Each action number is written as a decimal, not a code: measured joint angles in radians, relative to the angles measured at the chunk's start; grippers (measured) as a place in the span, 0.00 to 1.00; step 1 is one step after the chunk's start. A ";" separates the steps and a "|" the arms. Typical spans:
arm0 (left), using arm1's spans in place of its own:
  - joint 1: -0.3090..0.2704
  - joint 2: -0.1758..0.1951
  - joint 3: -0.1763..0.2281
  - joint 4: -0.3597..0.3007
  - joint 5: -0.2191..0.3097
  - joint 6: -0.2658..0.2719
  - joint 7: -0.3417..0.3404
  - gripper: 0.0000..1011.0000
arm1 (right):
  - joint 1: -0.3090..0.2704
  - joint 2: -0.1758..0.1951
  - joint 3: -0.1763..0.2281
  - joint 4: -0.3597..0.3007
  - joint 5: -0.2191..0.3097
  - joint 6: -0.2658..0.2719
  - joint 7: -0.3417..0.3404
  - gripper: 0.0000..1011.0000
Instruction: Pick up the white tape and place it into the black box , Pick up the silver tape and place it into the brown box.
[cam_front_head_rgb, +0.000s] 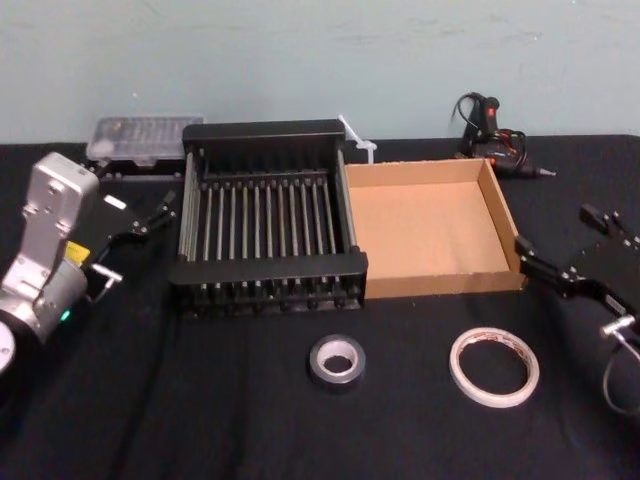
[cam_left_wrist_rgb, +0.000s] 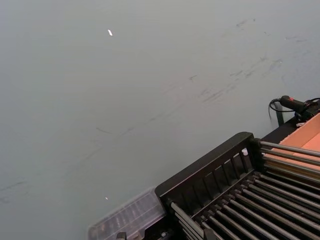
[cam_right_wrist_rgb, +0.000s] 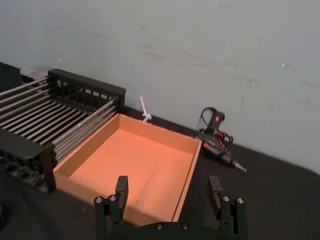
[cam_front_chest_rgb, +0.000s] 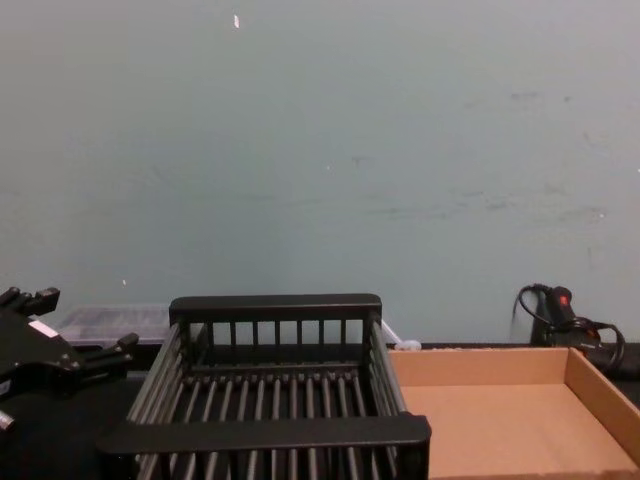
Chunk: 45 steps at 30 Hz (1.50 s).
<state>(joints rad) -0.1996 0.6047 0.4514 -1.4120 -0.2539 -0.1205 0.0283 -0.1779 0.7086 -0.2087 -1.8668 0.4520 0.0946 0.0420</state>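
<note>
Here, the right end effector hovers with fingers spread wide and empty, just right of the brown box. The white tape lies flat on the table near it, toward the robot; the silver tape farther left. The left end effector, slightly parted and empty, sits left of the black box.

Workshop: glue gun, parts case

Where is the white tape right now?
In the head view, the white tape lies flat on the black table, right of the silver tape and in front of the brown box.
</note>
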 joint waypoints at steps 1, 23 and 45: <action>0.000 0.000 0.000 0.000 0.000 0.000 0.000 0.99 | -0.011 0.003 0.008 -0.009 0.007 0.007 0.002 0.99; 0.000 0.000 0.000 0.000 0.000 0.000 0.000 0.99 | -0.150 -0.004 0.067 -0.065 0.071 0.092 0.074 0.99; 0.000 0.000 0.000 0.000 0.000 0.000 0.000 0.99 | -0.109 -0.073 0.029 0.048 -0.011 0.101 0.123 0.99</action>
<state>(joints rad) -0.1995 0.6047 0.4514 -1.4120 -0.2539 -0.1205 0.0283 -0.2870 0.6360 -0.1798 -1.8183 0.4405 0.1960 0.1652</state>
